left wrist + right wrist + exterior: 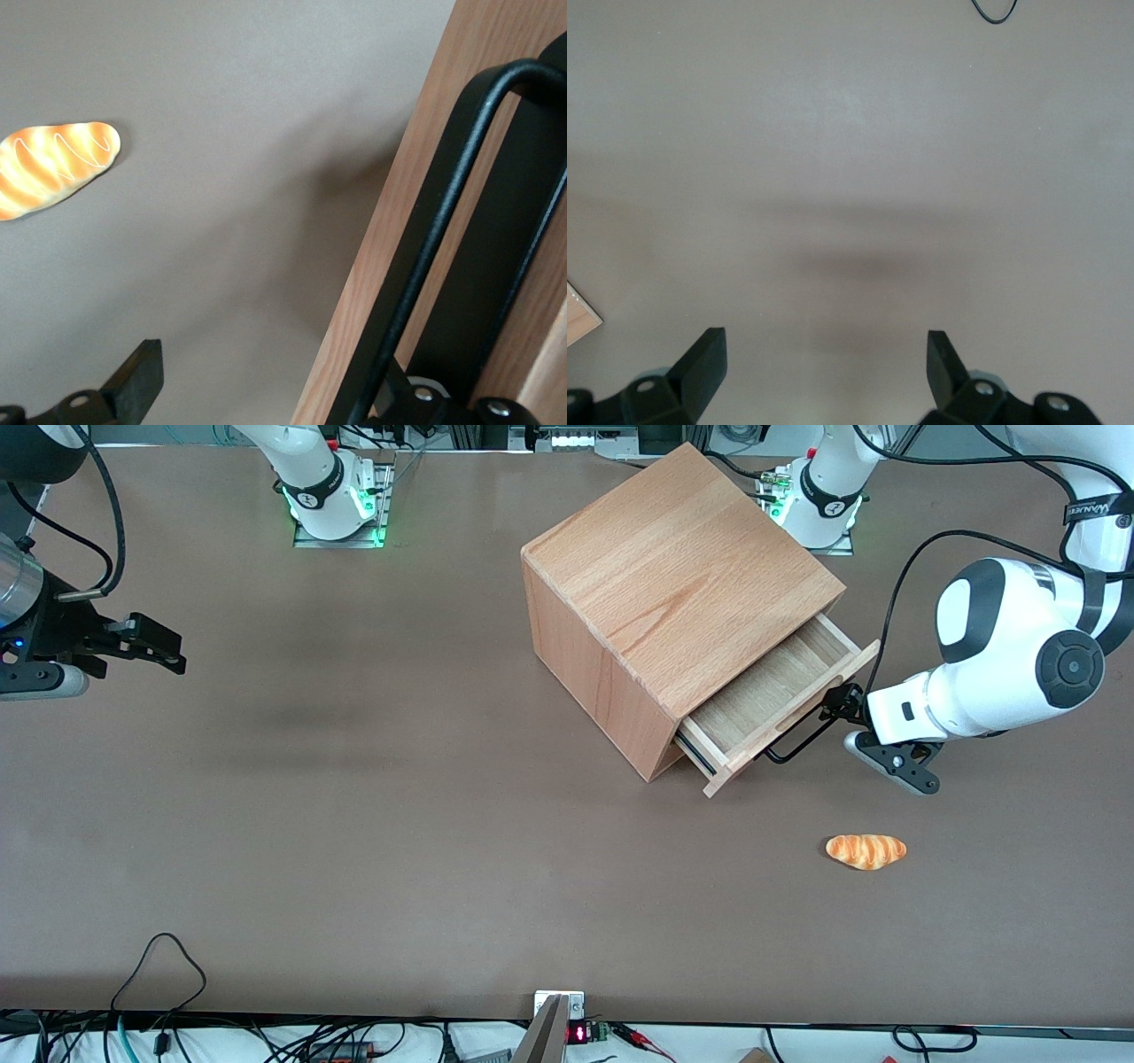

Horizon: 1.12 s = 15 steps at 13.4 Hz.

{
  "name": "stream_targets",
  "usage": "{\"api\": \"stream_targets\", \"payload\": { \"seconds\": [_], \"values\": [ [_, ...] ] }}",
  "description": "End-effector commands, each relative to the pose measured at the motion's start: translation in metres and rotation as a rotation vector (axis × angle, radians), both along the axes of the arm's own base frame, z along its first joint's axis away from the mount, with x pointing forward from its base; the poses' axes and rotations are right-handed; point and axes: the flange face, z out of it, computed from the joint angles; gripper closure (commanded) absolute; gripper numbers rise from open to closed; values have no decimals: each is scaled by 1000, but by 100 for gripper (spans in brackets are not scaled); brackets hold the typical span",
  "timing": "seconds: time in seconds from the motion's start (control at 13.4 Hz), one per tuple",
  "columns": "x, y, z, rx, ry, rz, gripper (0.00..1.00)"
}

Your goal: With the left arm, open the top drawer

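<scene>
The top drawer [769,691] of the wooden cube cabinet [682,576] stands pulled partly out, and its pale inside shows. Its flat front panel [819,701] carries the long black bar handle [802,737]. The white left arm [992,664] reaches in from the working arm's end. Its gripper [840,707] is at the handle, at the end farther from the front camera. In the left wrist view the gripper [266,367] is open. One finger [137,381] hangs over bare table. The other is largely hidden by the bar handle [443,212] against the front panel [403,221].
A toy bread roll [866,850] lies on the brown table [399,824], nearer the front camera than the drawer; it also shows in the left wrist view [53,168]. Cables run along the table's near edge [159,957].
</scene>
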Motion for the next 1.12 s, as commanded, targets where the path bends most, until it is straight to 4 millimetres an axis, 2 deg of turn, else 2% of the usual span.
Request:
{"api": "stream_targets", "payload": {
  "seconds": [0.0,0.3,0.45,0.74,1.04],
  "values": [
    [3,-2,18,-46,-25,15,0],
    [-3,-6,31,-94,-7,36,0],
    [-6,-4,43,-94,-18,36,0],
    [-7,16,88,-118,-74,96,0],
    [-1,60,122,-95,-157,151,0]
  ]
}}
